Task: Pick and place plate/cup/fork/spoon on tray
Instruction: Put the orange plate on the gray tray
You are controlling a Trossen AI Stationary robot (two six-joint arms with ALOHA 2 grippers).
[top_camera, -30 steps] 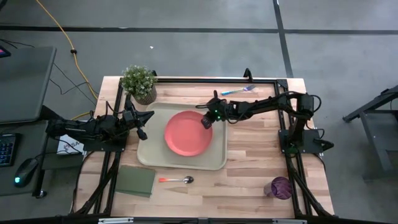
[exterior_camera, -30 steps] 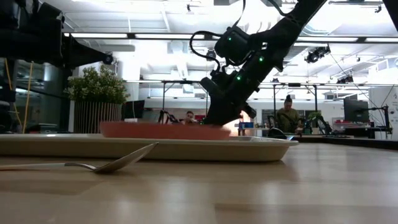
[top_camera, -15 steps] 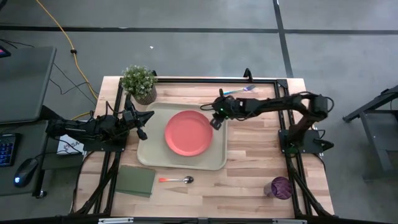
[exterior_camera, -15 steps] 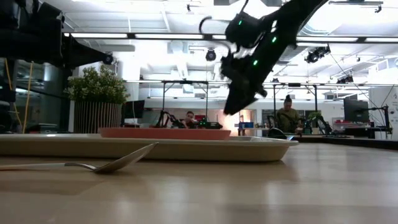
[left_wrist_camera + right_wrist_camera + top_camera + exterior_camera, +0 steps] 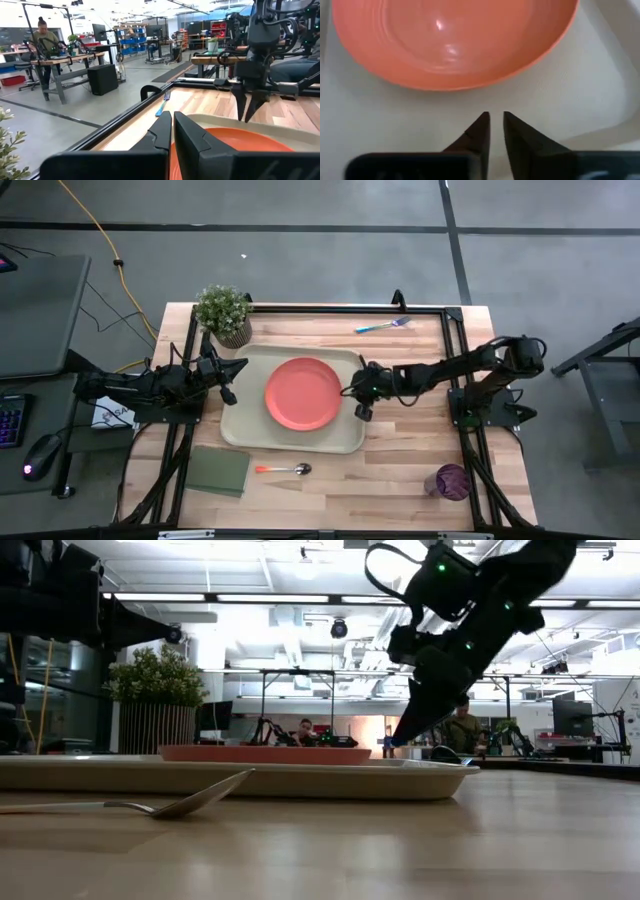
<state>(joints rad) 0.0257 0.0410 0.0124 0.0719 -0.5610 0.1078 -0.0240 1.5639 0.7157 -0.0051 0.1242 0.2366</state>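
**A:** Well, where does each piece lie, measured from the large cream rectangular plastic tray [image 5: 240, 435]?

**B:** Its long axis runs left to right across the table in the high view. Inside it lies only the round flat orange plastic plate [image 5: 303, 394], flat, a little toward the right half. The slim spoon with the short orange handle [image 5: 283, 470] lies on the wood just beside the near long rim of the tray, along that rim, with its silvery bowl pointing to the right arm's side. The slim fork with the light blue handle [image 5: 381, 326] is beyond the far right corner of the tray, a little tilted, tines pointing away from the tray. The small translucent purple plastic tumbler [image 5: 452, 480] stands well apart, past the near right corner.

**A:** And the grippers?

**B:** The right gripper [image 5: 360, 402] hangs above the right short rim of the tray, just beside the plate, not touching it. It holds nothing; its fingers [image 5: 477, 131] stand nearly together with only a thin gap. The left gripper [image 5: 228, 377] waits at the left short rim, its fingers [image 5: 162, 132] pressed together and empty.

**A:** Anything else?

**B:** A small potted plant [image 5: 224, 313] stands at the far left corner of the tray, and a dark green flat square pad [image 5: 219, 470] lies beside the near left corner.
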